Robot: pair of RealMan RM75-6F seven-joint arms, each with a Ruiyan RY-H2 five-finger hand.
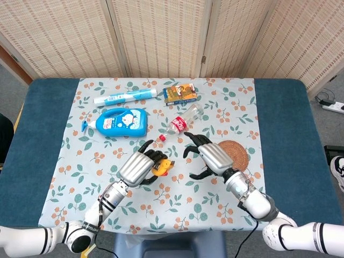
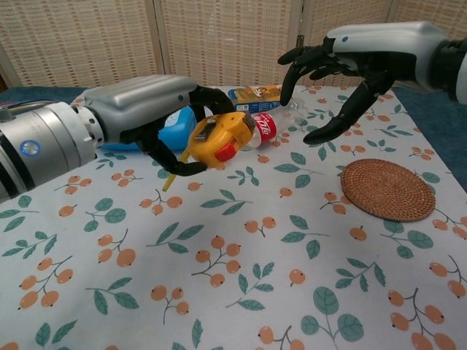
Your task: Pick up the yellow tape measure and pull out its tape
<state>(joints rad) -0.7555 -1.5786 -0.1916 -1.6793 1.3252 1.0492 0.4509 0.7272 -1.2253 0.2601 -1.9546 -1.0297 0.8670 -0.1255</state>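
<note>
Partly hidden by the left hand (image 2: 157,120) gripping it, tape measure (image 2: 219,136) faces the spread, empty right hand (image 2: 343,69)

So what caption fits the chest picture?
Left hand holds the yellow tape measure up; open right hand reaches toward it.

Our two silver-and-black hands.
Our left hand (image 2: 157,109) and right hand (image 2: 350,62) have silver-grey shells with black fingers (image 2: 310,62); ribbed silver wrists, white forearms at lower frame.
</note>
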